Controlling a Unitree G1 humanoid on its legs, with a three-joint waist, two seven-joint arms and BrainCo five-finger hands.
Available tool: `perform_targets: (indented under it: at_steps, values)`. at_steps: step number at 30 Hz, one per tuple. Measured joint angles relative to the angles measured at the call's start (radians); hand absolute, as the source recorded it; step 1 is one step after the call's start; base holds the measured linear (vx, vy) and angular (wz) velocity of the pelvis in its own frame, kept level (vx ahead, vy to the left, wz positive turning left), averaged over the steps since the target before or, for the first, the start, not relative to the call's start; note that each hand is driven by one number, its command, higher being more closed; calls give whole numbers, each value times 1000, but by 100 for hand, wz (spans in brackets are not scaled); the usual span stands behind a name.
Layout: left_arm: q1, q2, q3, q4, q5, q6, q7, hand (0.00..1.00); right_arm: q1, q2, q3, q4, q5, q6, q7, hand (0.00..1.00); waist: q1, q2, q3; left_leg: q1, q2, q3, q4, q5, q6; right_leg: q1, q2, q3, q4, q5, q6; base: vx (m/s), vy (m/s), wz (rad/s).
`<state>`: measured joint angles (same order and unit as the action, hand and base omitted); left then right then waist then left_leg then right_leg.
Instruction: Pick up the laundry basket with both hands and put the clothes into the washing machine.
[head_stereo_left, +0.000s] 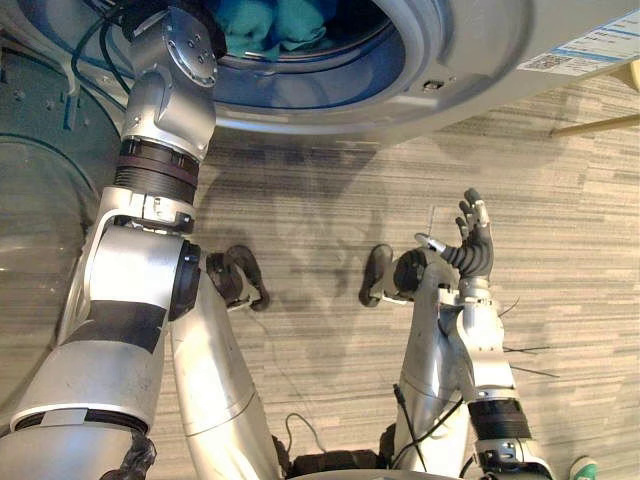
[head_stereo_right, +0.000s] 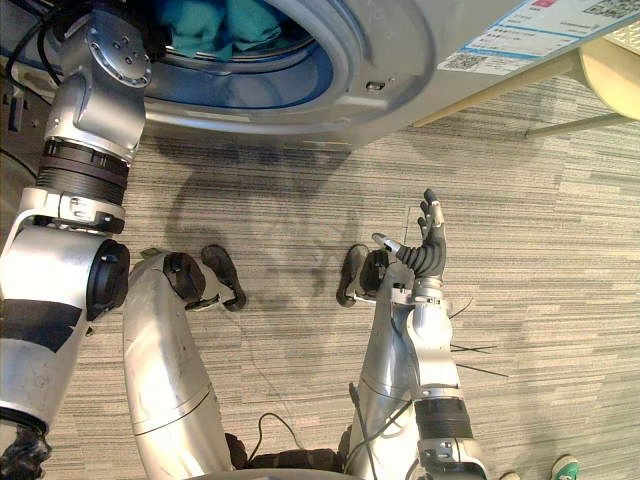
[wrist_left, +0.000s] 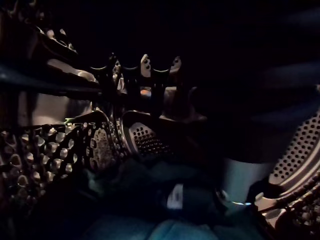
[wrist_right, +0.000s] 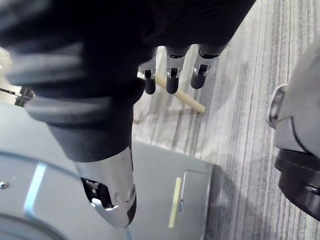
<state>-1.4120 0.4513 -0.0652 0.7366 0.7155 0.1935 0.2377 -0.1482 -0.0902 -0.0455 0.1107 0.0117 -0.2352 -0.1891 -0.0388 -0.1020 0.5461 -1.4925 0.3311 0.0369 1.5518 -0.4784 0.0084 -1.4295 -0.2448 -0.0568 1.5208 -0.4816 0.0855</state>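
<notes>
Your left hand (wrist_left: 146, 65) was deep inside the washing machine (head_stereo_left: 480, 50) at upper left, beside the teal clothes (head_stereo_left: 275, 22); its grip I could not tell. Your right hand (head_stereo_left: 474, 245) hung released, centre right. You'd best have drawn back straight, clear of the cloth.

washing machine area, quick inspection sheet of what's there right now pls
surface: grey striped floor
job's things: teal clothes lie in the drum of the washing machine
clutter: nothing seen
hands: left hand is inside the drum; right hand is open, raised over the floor, holding nothing
cables: black cables by both arms
surroundings: pale wooden furniture legs; a person's green shoe; the machine's glass door stands open
</notes>
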Motion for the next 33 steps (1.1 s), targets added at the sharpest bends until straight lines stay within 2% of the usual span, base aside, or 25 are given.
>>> perform_targets:
  at_steps: [3, 5, 8, 10, 11, 13, 16, 18, 21, 23, 25, 27, 29, 31, 33]
  values:
    - [0, 0, 38, 0, -19, 0, 3, 0, 6, -1, 27, 8, 0, 6, 16, 0, 1, 0, 0, 29, -1, 1, -21, 4, -7, 26, 1, -7, -16, 1, -2, 52, -41, 3]
    - [5, -6, 41, -5, -66, -4, 10, 0, 15, 2, 43, 20, -1, 7, 18, 0, 2, 1, -1, 50, -4, -2, -40, 8, -14, 51, 1, -16, -31, 0, -2, 51, -39, 6]
    - [124, -56, 97, -107, -176, -18, 42, 0, 45, 8, 48, 34, -4, 24, 17, 0, 3, 3, -2, 120, -19, -1, -89, 21, -22, 125, -2, -28, -70, 0, -4, 54, -45, 16]
    - [319, -107, 118, -224, -300, -52, 75, 0, 55, 15, 45, 55, -15, 49, 15, 0, 9, 4, -4, 212, -22, 9, -156, 38, -32, 215, -3, -42, -127, 1, -6, 56, -68, 17]
    - [369, -125, 121, -248, -328, -57, 77, 0, 59, 18, 43, 61, -21, 54, 14, 0, 14, 5, -5, 237, -25, 9, -174, 43, -37, 242, -4, -49, -143, 3, -9, 45, -93, 19]
    - [615, -238, 150, -354, -409, -87, 98, 0, 83, 31, 30, 70, -32, 85, 13, 0, 28, 11, -9, 351, -37, 12, -262, 64, -53, 358, -6, -74, -213, 4, -16, 41, -103, 25]
    - [891, -345, 151, -416, -470, -100, 96, 0, 104, 43, -7, 72, -43, 111, 11, 0, 54, 17, -22, 492, -44, 27, -373, 90, -69, 494, -4, -94, -305, 9, -26, 61, -87, 22]
    - [1135, -425, 152, -426, -501, -109, 91, 0, 125, 44, -36, 110, -44, 134, -3, 0, 63, 24, -98, 590, -56, 37, -477, 124, -87, 594, -4, -128, -389, 18, -39, 106, -94, 22]
    - [1313, -460, 146, -421, -528, -122, 64, 0, 141, 44, -57, 159, -41, 155, -6, 0, 77, 43, -125, 746, -58, 54, -599, 148, -104, 748, 3, -159, -502, 39, -46, 146, -48, 5]
    - [1383, -458, 144, -388, -530, -141, 44, 0, 166, 45, -63, 209, -39, 168, -6, 0, 84, 47, -153, 856, -68, 79, -695, 177, -109, 843, 9, -164, -585, 60, -41, 124, -18, 1]
    - [1446, -456, 145, -270, -525, -157, 22, 0, 200, 50, -66, 300, -10, 173, -6, 0, 81, 67, -213, 1003, -68, 126, -846, 219, -113, 969, 36, -166, -741, 118, -32, 175, 23, -24]
    - [1467, -456, 145, -195, -512, -160, 1, 0, 225, 62, -85, 350, 20, 174, -5, 0, 80, 74, -250, 1074, -68, 159, -932, 243, -112, 1026, 50, -165, -832, 155, -25, 132, 32, -31]
    - [1477, -456, 149, -97, -499, -162, -21, 0, 249, 78, -111, 426, 46, 175, -4, 0, 79, 82, -298, 1156, -71, 199, -1042, 277, -112, 1094, 66, -159, -955, 207, -15, 131, 32, -33]
    - [1476, -451, 148, 44, -475, -162, -39, 0, 252, 77, -145, 564, 78, 177, -4, 0, 63, 87, -352, 1265, -97, 247, -1210, 337, -110, 1186, 85, -147, -1131, 286, -1, 167, 67, -30]
    - [1472, -437, 148, 103, -468, -162, -42, 0, 241, 67, -161, 647, 102, 178, -3, 0, 53, 90, -375, 1335, -118, 284, -1316, 381, -110, 1233, 95, -124, -1245, 345, 6, 164, 76, -49]
